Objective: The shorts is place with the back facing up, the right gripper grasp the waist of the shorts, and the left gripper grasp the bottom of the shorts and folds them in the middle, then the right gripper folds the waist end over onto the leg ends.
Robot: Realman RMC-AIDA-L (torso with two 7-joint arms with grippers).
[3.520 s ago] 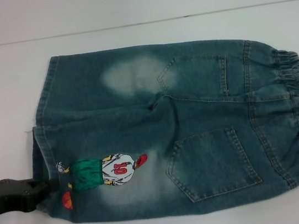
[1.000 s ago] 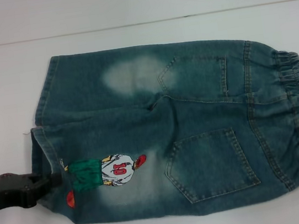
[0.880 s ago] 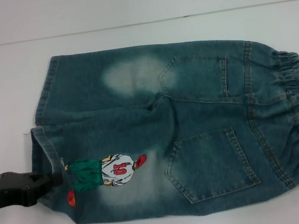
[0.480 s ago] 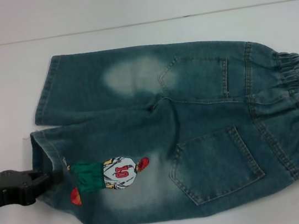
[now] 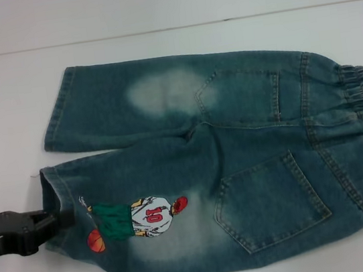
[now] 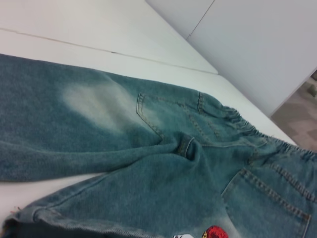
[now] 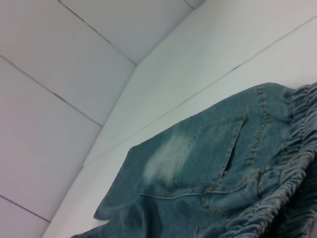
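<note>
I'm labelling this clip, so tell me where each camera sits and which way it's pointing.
Head view: on the robot's head, looking forward and down on the shorts and table; the left end effector shows at the near leg's hem.
Left wrist view: low at the leg ends, looking along the shorts toward the waistband; no arm shows.
Right wrist view: low at the waistband, looking across it to the wall; no arm shows.
All three share the far back pocket.

Head camera looks down; wrist cameras low, close (all share shorts (image 5: 219, 164)).
</note>
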